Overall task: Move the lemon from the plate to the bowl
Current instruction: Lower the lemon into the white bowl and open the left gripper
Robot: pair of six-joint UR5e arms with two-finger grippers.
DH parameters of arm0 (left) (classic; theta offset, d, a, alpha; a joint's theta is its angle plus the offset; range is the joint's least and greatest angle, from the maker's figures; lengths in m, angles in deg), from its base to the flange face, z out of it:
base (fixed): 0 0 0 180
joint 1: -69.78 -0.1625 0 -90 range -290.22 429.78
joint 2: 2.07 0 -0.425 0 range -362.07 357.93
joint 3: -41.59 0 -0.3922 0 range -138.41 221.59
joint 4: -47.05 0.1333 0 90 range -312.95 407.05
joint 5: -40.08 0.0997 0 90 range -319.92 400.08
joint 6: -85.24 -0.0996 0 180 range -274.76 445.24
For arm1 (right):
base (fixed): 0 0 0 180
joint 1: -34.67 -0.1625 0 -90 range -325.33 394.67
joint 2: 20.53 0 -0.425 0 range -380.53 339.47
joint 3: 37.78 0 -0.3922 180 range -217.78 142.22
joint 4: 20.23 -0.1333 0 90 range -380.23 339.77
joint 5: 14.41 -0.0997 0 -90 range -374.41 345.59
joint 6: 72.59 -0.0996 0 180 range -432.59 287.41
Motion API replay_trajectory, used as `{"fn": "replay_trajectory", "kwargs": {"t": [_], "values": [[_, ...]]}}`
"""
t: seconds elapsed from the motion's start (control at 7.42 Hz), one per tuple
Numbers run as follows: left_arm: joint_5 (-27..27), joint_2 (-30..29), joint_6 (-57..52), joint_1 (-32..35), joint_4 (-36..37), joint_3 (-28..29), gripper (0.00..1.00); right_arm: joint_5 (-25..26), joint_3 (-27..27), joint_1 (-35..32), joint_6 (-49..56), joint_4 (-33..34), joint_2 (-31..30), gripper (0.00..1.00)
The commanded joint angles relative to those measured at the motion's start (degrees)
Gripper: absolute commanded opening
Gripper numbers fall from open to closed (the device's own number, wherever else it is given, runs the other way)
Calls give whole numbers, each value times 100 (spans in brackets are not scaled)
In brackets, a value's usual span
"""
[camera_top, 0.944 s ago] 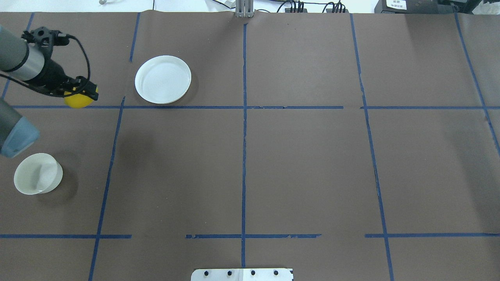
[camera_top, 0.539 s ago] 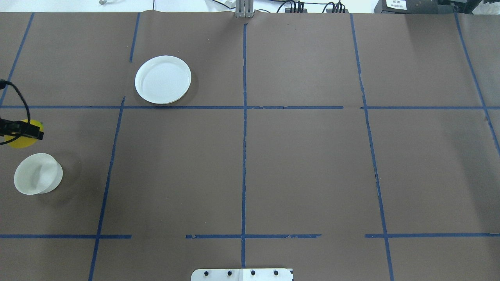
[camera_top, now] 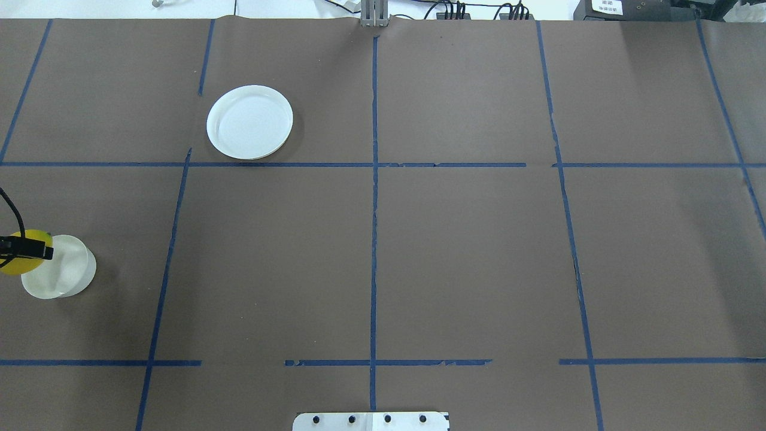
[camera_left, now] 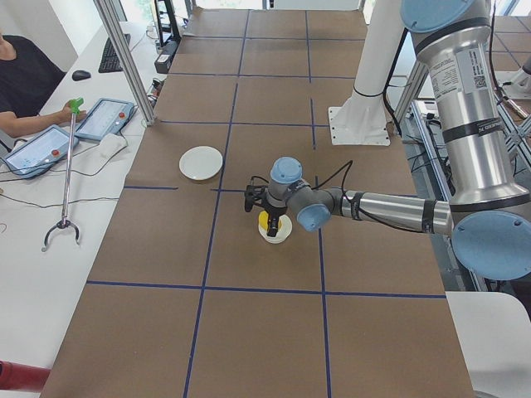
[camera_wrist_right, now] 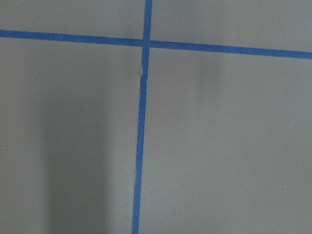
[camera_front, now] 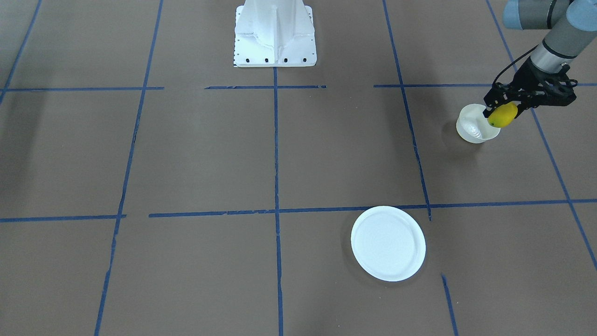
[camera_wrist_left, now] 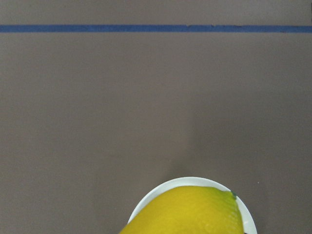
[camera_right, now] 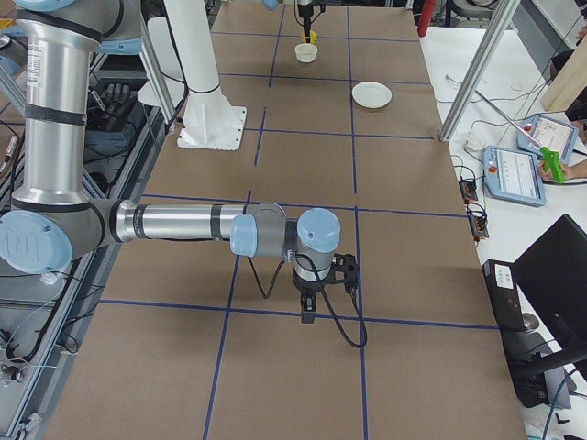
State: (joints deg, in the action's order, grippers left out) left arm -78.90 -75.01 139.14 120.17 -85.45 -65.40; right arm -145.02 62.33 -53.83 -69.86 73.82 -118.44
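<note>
Lemon (camera_front: pixel 503 116), clamped in left jaws, hangs over bowl (camera_front: pixel 470 136) edge (right jaws' state unreadable), plate (camera_front: pixel 388 243) well apart.

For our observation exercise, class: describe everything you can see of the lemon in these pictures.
The lemon is small, oval, bright yellow and smooth-skinned, with a tiny green tip at one end. Whole and lying roughly level, it is clamped in the left gripper, which alone touches it. It hangs in the air over the white bowl, near its rim, not yet inside. The plate lies bare, well apart.
</note>
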Motion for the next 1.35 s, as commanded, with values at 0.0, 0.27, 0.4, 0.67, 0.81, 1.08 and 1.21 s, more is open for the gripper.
{"fn": "replay_trajectory", "kwargs": {"t": [0.0, 0.27, 0.4, 0.67, 0.81, 1.08, 1.21], "values": [[51, 8, 104, -222, -31, 30, 1, 0, 0, 0, 0, 0, 0, 100], [51, -9, 60, -240, -31, 56, 99, 0, 0, 0, 0, 0, 0, 100], [42, -18, 51, -240, -31, 65, 100, 0, 0, 0, 0, 0, 0, 100], [7, -53, 25, -240, -31, 91, 100, 0, 0, 0, 0, 0, 0, 100], [-63, -71, -158, -232, 4, 83, 100, 0, 0, 0, 0, 0, 0, 100], [-709, -106, -999, 38, 292, 83, 100, 0, 0, 0, 0, 0, 0, 100], [-801, -367, -1596, 528, 834, 65, 100, 0, 0, 0, 0, 0, 0, 100]]}}
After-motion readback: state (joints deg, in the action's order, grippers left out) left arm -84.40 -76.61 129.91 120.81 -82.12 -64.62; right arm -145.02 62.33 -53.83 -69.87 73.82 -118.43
